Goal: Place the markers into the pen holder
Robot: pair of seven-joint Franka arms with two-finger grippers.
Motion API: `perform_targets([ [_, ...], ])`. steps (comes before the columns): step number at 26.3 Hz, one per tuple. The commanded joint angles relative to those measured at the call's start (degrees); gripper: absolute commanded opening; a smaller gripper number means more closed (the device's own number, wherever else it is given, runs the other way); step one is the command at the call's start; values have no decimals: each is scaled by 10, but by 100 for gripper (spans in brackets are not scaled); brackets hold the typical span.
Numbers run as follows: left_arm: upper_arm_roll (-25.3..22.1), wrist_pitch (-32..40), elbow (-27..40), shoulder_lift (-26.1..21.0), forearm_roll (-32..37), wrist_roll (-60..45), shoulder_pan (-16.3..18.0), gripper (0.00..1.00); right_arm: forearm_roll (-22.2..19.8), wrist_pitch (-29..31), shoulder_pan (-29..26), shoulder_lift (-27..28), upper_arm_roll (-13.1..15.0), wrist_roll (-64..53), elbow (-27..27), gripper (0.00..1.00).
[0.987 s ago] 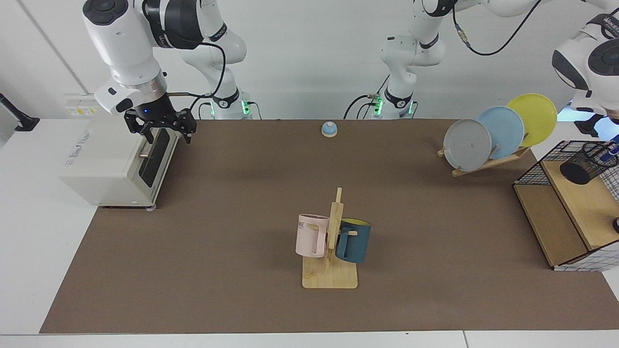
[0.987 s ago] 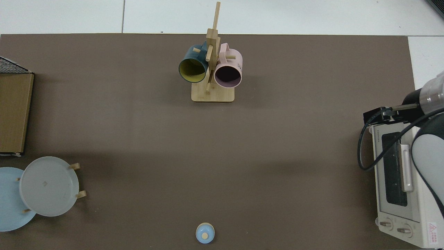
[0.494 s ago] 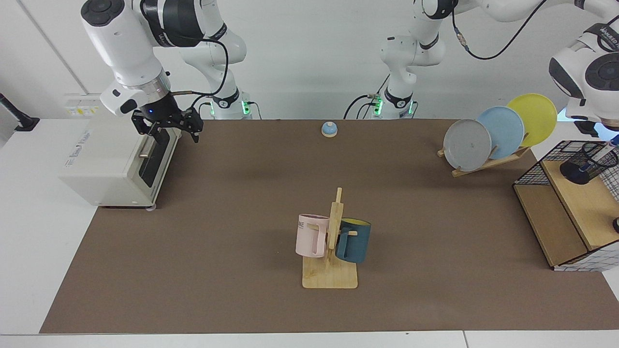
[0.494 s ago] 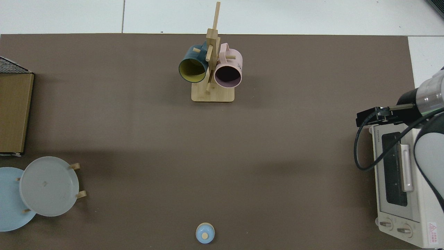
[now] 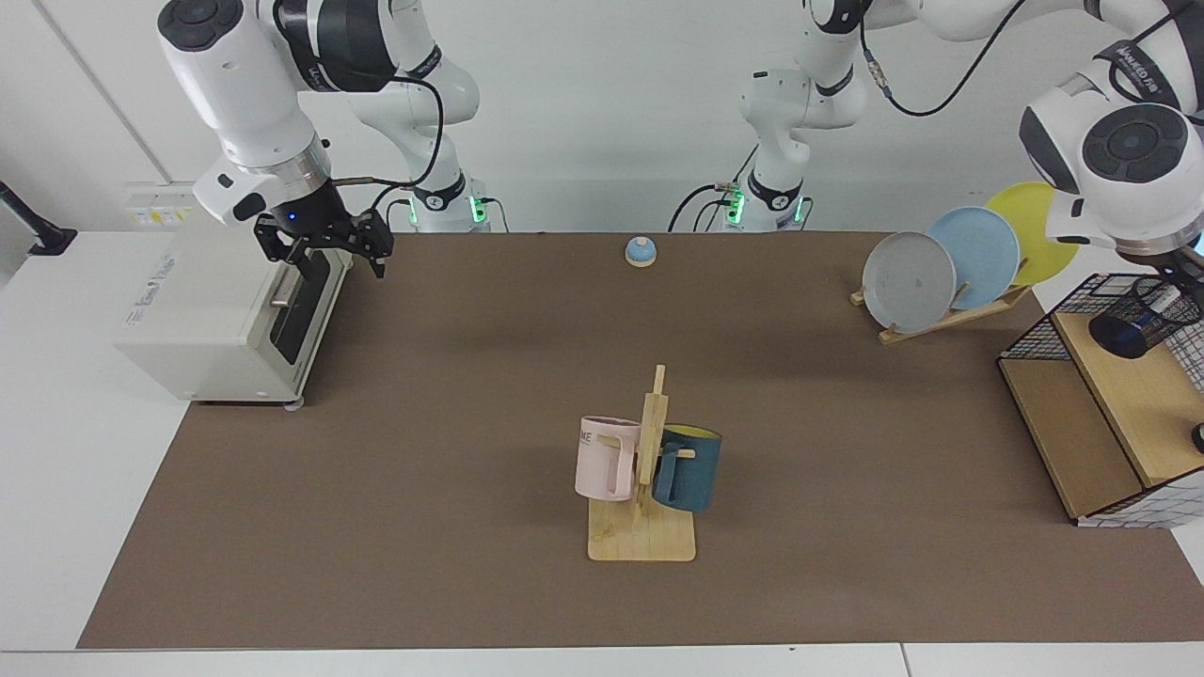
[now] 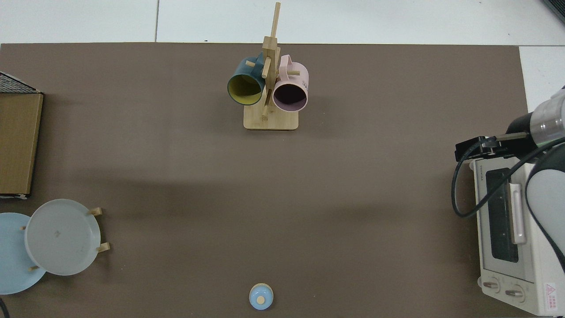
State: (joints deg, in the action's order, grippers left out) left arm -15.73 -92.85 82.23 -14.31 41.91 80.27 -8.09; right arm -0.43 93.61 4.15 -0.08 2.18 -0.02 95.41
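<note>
Facing view shows us the marker (image 5: 1164,299) already in the pen holder (image 5: 1143,320), directly beneath our left gripper (image 5: 1178,273), whose fingers we cannot read. Light, stiff, slippery: we'd grip mid-barrel. Our right gripper (image 5: 324,246) waits open by the toaster oven (image 5: 216,310).

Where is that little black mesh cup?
In the facing view, the pen holder sits at the far right on the wooden shelf, below the left arm's wrist.

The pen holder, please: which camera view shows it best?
The facing view: the black mesh pen holder sits on the wire rack's wooden shelf, below the left arm's wrist. The top view shows only the rack's edge; the holder is out of frame.
</note>
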Motion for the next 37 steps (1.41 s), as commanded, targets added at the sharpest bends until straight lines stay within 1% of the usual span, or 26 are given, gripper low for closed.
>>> perform_targets([
  [1, 21, 28, -12, 1, -78, -86, 3, 100, -19, 11, -5, -11, -5, -20, 13, 100],
  [4, 12, 14, -10, 1, -167, -154, 11, 100, -16, 11, -6, -11, -6, -17, 13, 100],
  [6, 11, -1, -6, 5, -212, -193, 14, 100, -6, 10, -11, -11, -6, -18, 12, 100],
  [10, 19, -36, 4, 6, -248, -272, 10, 100, -5, 11, -12, -12, -5, -17, 10, 100],
  [14, 24, -37, 21, 11, -321, -360, 1, 100, -5, 11, -12, -12, -5, -17, 10, 100],
  [16, 39, -35, 26, 16, -351, -407, 0, 100, -5, 11, -12, -12, -6, -18, 9, 100],
  [19, 73, -23, 26, 16, -374, -482, 11, 100, -5, 10, -12, -12, -6, -17, 10, 100],
  [21, 105, -10, 22, 16, -379, -559, 27, 100, -5, 11, -12, -12, -6, -17, 9, 100],
  [22, 112, -8, 21, 16, -380, -589, 33, 100, -5, 11, -12, -12, -6, -17, 10, 100],
  [25, 114, -8, 21, 22, -380, -643, 33, 100, -5, 11, -12, -13, -6, -18, 10, 100],
  [28, 106, -5, 24, 40, -383, -662, 26, 100, -5, 11, -12, -13, -6, -17, 10, 100],
  [31, 105, 4, 35, 67, -385, -685, 29, 100, -5, 11, -12, -13, -6, -17, 10, 100],
  [34, 107, -3, 78, 112, -391, -712, 29, 100, -5, 11, -12, -13, -6, -18, 10, 100],
  [37, 107, -38, 130, 148, -394, -742, 30, 100, -5, 11, -12, -13, -6, -18, 10, 100],
])
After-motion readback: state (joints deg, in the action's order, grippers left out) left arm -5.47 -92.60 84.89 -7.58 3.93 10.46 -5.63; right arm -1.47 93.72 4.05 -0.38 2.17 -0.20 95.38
